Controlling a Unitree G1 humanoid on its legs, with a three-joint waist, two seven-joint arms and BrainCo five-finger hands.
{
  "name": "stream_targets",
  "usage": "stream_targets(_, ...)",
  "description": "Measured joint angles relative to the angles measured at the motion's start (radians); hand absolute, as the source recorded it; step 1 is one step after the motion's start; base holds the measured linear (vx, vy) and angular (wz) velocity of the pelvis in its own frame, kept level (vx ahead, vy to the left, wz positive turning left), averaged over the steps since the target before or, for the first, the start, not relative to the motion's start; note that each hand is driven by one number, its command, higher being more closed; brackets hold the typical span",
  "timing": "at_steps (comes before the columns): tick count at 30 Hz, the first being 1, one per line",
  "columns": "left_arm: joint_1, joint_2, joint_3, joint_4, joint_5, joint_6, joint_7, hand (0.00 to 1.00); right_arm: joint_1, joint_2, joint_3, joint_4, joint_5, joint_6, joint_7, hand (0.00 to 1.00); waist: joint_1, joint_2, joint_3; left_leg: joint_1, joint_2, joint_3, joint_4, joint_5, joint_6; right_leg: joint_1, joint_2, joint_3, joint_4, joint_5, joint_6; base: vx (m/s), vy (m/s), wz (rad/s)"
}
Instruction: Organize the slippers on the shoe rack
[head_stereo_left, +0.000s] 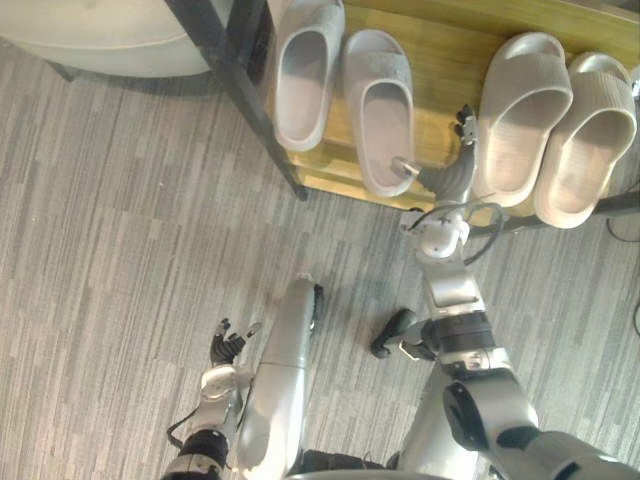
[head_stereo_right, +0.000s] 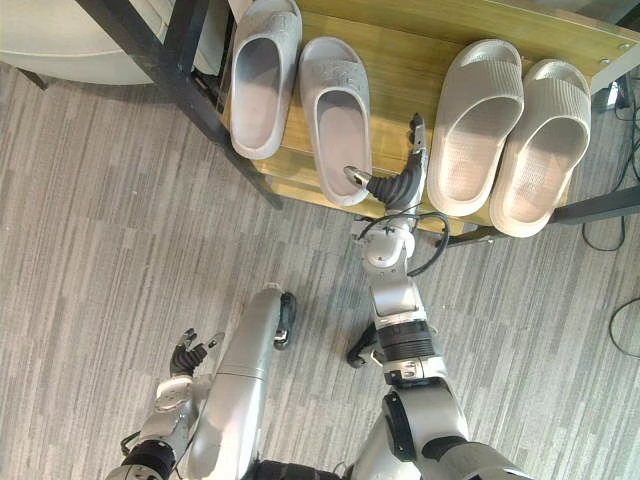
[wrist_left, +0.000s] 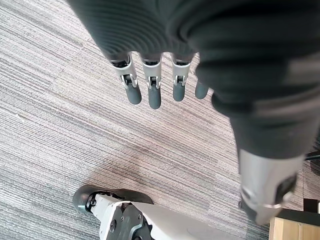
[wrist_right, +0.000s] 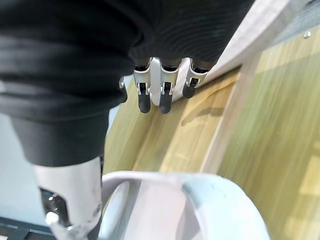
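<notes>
Four slippers sit on the wooden shoe rack (head_stereo_left: 445, 70), toes to the back edge and heels hanging over the front edge. Two pale grey ones take the left end: the outer grey slipper (head_stereo_left: 305, 75) and the inner grey slipper (head_stereo_left: 383, 110), side by side and almost touching. Two beige ones take the right end: the inner beige slipper (head_stereo_left: 522, 110) and the outer beige slipper (head_stereo_left: 585, 140), pressed flank to flank.

The right hand (head_stereo_left: 450, 178) is up at the front edge, in the gap between the two pairs. Its fingers (wrist_right: 165, 100) are straight and spread over the bare wood, gripping nothing, with their tips just beside the inner beige slipper's flank. The thumb reaches the other way to the heel of the inner grey slipper; I cannot tell whether it presses on it.

The left hand (head_stereo_left: 228, 345) hangs low over the grey carpet floor (head_stereo_left: 120, 230), well apart from the rack. Its fingers (wrist_left: 154, 95) are relaxed and loose, with nothing in them
</notes>
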Motion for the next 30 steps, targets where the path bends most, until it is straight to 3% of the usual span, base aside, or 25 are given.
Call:
stream_targets(6, 0.001, 0.0, 0.004, 0.0, 0.0, 0.001, 0.0, 0.0, 0.031, 0.032, 0.003, 0.0, 0.012, -0.003, 0.015, 0.0, -0.002, 0.0, 0.0, 0.0, 0.0, 0.0, 0.0, 0.0, 0.0, 0.0, 0.0, 0.0, 0.0, 0.0, 0.0, 0.0, 0.0, 0.0)
stream_targets(19, 0.001, -0.005, 0.032, -0.001, 0.0, 0.001, 0.0, 0.0, 0.035, 0.071, 0.011, -0.006, 0.118, -0.055, 0.034, 0.0, -0.001, -0.016, 0.009, -0.003, -0.003, -0.003, 0.0, 0.0, 0.0, 0.0, -0.001, -0.001, 0.001, -0.003, 0.004, 0.0, 0.0, 0.0)
stream_targets(30, 0.001, -0.011, 0.039, -0.001, 0.001, 0.002, 0.0, 0.0, 0.03, 0.074, 0.023, -0.029, 0.166, -0.058, 0.042, 0.0, -0.001, -0.016, 0.009, -0.017, -0.014, -0.011, 0.005, 0.0, 0.0, -0.005, -0.009, -0.007, 0.006, -0.007, 0.011, 0.0, 0.0, 0.02)
